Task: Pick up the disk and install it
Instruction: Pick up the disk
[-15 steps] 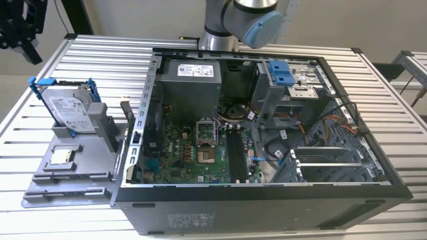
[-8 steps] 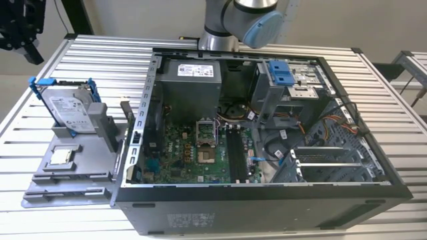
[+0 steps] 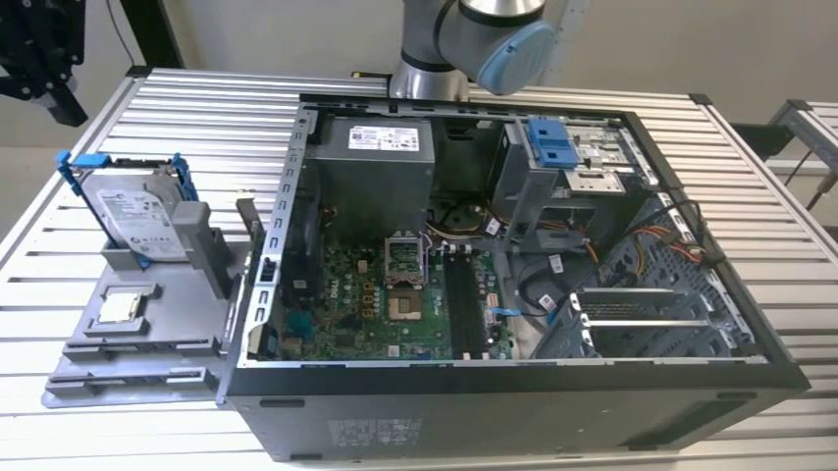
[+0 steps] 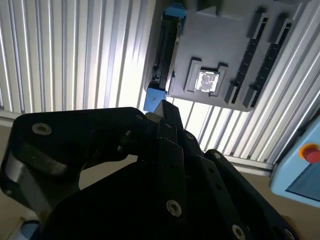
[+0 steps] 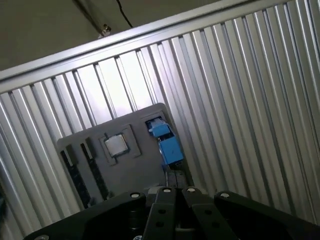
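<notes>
**Disk Upright in Tray, Apart From Hand**

Cannot tell the opening of the hand (image 5: 176,194) (image 4: 164,106) from either wrist view: black housing crowding the foreground, cut off by the frame edge. Shows nothing in its grasp and hangs apart from the disk (image 3: 131,211).

Finds the disk at 9 o'clock in the exterior view, standing on edge in a slot of the grey tray (image 3: 131,345) on the ribbed metal counter (image 3: 39,245). Runs its long axis up and down, top leaning slightly toward 11 o'clock. Turns the white-labelled face toward the exterior camera, blue edging at the top corners. Hides the lower end behind the slot's grey walls and the 4 o'clock corner behind a grey upright of the tray.

Presents the disk (image 4: 161,52) edge-on in the second wrist view: a dark sliver between blue ends, label out of sight. Reduces the disk (image 5: 167,145) to a blue patch in the first wrist view, one end lost behind the hand.

Shows a small square chip (image 3: 121,306) flat in the tray at 6 o'clock of the disk. Sets the open computer case (image 3: 524,407) at 3 o'clock of the tray, just beside it, motherboard (image 3: 380,294) exposed, a blue-latched drive bay (image 3: 556,147) toward the case's 1 o'clock. Crops the arm (image 3: 485,39) at 12 o'clock of the exterior view, beyond a grey joint with a pale blue cap.
</notes>
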Motion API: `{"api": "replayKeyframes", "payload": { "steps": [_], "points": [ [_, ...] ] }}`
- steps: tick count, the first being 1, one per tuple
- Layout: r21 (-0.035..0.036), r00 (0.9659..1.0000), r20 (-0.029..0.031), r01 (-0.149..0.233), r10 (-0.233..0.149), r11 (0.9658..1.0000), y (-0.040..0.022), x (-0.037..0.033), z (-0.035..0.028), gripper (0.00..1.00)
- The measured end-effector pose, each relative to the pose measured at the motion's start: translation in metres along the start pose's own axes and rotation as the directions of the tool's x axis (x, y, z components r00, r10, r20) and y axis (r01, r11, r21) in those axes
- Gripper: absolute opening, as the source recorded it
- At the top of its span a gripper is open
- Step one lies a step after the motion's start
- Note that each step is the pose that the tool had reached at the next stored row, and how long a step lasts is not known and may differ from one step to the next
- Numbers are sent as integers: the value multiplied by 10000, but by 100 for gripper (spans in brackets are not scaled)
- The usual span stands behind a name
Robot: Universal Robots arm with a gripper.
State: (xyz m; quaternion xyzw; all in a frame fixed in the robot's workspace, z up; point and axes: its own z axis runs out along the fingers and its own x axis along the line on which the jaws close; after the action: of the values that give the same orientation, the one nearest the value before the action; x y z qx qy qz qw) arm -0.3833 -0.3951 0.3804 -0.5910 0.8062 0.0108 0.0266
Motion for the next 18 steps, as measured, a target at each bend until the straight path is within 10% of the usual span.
{"api": "replayKeyframes", "payload": {
  "steps": [9, 18],
  "points": [
    [-219, 9875, -18, 1574, -1575, 9873, 1, 2, 34, 0],
    [-303, 9488, 26, 3158, -3159, 9483, 1, 4, 63, 0]
  ]
}}
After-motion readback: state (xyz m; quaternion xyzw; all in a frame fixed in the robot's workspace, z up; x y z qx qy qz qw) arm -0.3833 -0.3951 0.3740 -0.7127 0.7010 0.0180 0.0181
